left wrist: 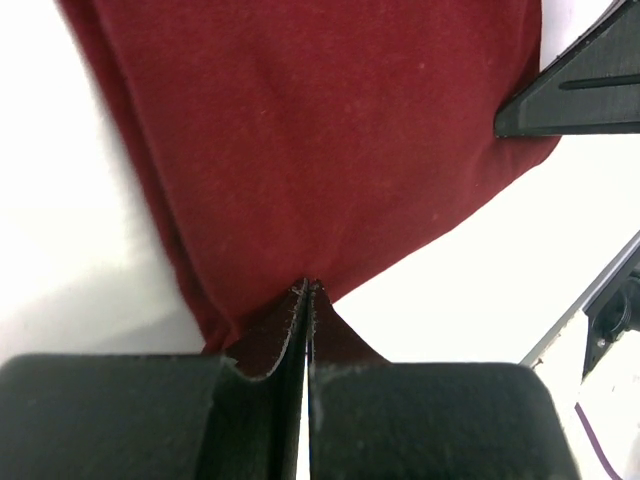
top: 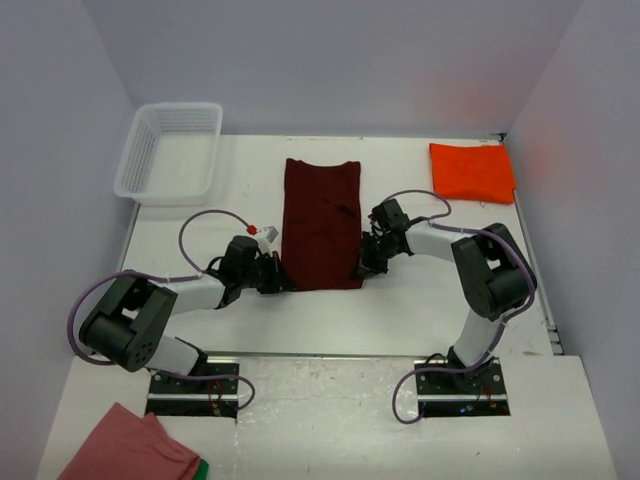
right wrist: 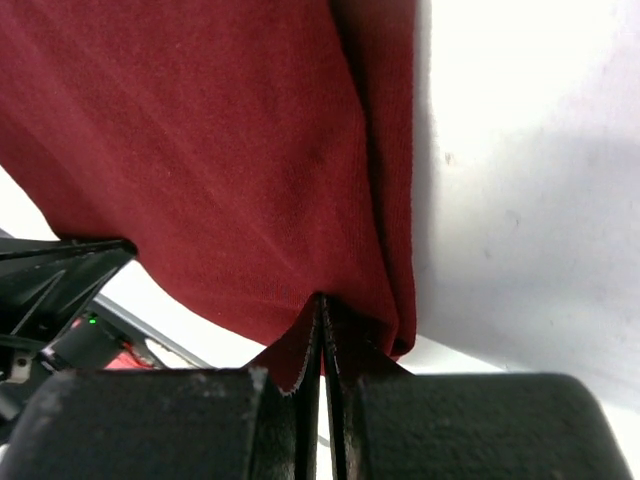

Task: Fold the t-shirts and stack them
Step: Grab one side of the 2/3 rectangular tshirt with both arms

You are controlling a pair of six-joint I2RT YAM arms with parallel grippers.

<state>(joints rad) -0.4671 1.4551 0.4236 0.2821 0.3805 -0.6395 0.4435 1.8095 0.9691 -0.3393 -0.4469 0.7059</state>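
Observation:
A dark maroon t-shirt (top: 320, 215) lies mid-table as a long narrow folded strip. My left gripper (top: 282, 280) is shut on its near left corner; the left wrist view shows the closed tips (left wrist: 306, 285) pinching the hem of the maroon t-shirt (left wrist: 330, 130). At the near right corner my right gripper (top: 362, 270) is likewise shut, its tips (right wrist: 322, 300) biting the edge of the maroon t-shirt (right wrist: 200, 130). A folded orange-red t-shirt (top: 472, 172) rests at the far right, away from both grippers.
A white mesh basket (top: 170, 150) stands at the far left. A salmon-pink cloth with a green edge (top: 130, 445) lies on the near shelf by the left arm's base. Walls close in the table on three sides.

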